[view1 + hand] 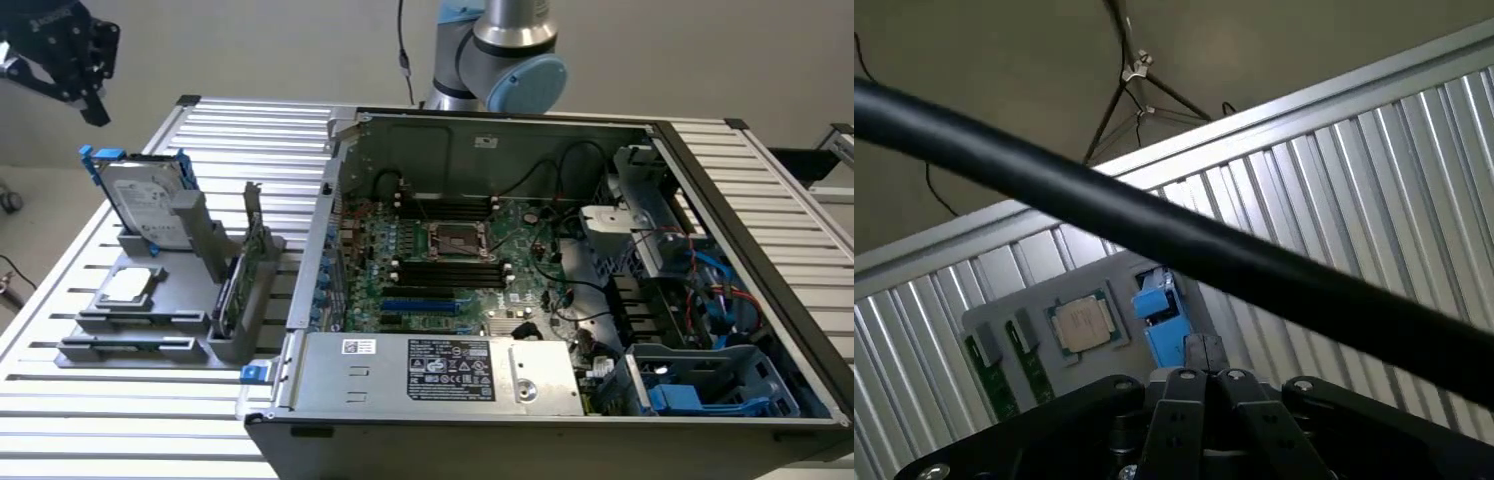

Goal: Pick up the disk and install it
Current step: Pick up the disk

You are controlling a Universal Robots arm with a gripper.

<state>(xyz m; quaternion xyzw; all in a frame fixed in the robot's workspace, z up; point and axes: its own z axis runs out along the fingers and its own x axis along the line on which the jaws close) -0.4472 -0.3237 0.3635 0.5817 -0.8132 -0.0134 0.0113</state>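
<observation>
The disk, a silver-grey drive with a white label in a blue carrier, stands on edge in a grey holder at the exterior view's left. In the wrist view its blue carrier shows just past the fingertips. My gripper hangs high above the table, up and to the exterior view's left of the disk, well apart from it. Its jaws are shut together with nothing between them.
An open computer case with its motherboard lies at the exterior view's right, with a blue drive bay in its near corner. The holder also carries a silver chip and green cards. A black cable crosses the wrist view.
</observation>
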